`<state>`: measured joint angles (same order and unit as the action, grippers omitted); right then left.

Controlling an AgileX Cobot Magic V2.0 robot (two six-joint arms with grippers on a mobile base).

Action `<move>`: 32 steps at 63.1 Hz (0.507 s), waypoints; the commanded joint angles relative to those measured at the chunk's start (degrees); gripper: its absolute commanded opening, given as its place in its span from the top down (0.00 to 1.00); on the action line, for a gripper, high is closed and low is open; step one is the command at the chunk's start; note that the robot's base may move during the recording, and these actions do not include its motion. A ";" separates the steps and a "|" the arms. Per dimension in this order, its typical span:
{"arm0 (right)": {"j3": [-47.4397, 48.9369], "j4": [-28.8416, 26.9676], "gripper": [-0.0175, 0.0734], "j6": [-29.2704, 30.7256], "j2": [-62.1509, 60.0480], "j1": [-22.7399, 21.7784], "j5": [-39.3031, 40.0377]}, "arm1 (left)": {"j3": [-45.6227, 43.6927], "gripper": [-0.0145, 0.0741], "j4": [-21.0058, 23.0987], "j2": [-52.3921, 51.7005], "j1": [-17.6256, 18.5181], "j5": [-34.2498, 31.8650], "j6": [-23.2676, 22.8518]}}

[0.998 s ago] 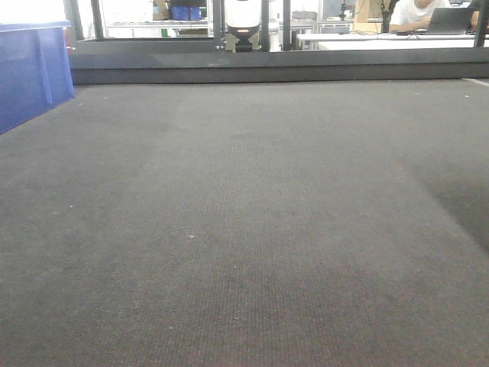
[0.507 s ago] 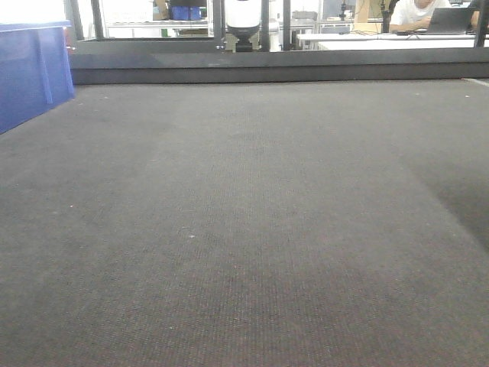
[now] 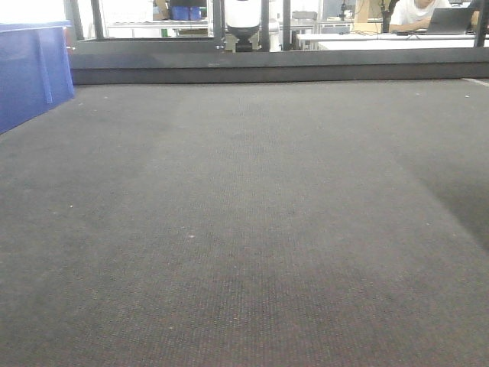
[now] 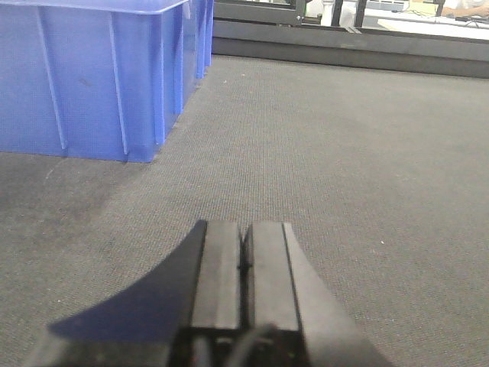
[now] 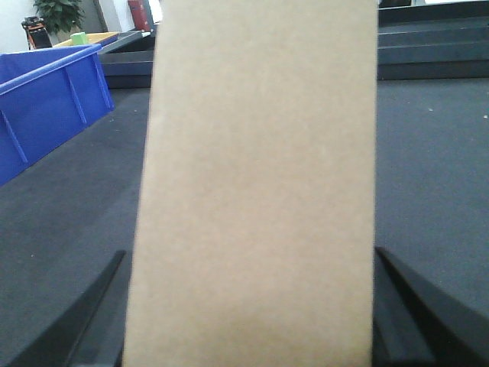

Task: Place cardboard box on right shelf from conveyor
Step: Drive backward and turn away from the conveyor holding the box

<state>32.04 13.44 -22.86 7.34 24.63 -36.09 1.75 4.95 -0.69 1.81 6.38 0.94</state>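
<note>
In the right wrist view the tan cardboard box (image 5: 260, 168) fills the middle, its plain face running up past the top edge. My right gripper (image 5: 248, 256) is shut on it, one dark finger (image 5: 103, 306) pressed to its left side and the other to its right. The conveyor (image 3: 244, 214) is a wide dark grey woven belt; no box or arm shows in the front view. My left gripper (image 4: 244, 226) hangs low over the belt, jaws pressed together with nothing between them. The right shelf is out of view.
A blue plastic bin (image 4: 92, 76) stands on the belt ahead and left of the left gripper, also at the left edge of the front view as the blue bin (image 3: 30, 73). Another blue bin (image 5: 46, 107) lies left of the held box. A dark rail (image 3: 275, 69) edges the belt's far side.
</note>
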 commanded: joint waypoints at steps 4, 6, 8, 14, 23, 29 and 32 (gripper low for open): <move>1.55 1.53 0.63 0.47 0.76 -0.29 5.65 | -0.16 0.97 0.27 -0.70 -0.07 -4.80 -0.29; 1.55 1.53 0.63 0.47 0.76 -0.29 5.65 | -0.16 0.97 0.27 -0.70 -0.07 -4.80 -0.29; 1.55 1.53 0.63 0.47 0.76 -0.29 5.65 | -0.16 0.97 0.27 -0.70 -0.07 -4.80 -0.29; 1.55 1.53 0.63 0.47 0.76 -0.29 5.65 | -0.16 0.97 0.27 -0.70 0.32 -4.80 -0.29; 1.55 1.53 0.63 0.47 0.76 -0.29 5.65 | -0.16 0.97 0.27 -0.70 0.32 -4.80 -0.29; 1.55 1.53 0.63 0.47 0.76 -0.29 5.65 | -0.16 0.97 0.27 -0.70 0.32 -4.80 -0.29; 1.55 1.53 0.63 0.47 0.76 -0.29 5.65 | -0.16 0.97 0.27 -0.70 0.32 -4.80 -0.29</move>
<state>32.04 13.44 -22.82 7.34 24.63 -36.09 1.75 4.95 -0.69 1.81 6.38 0.94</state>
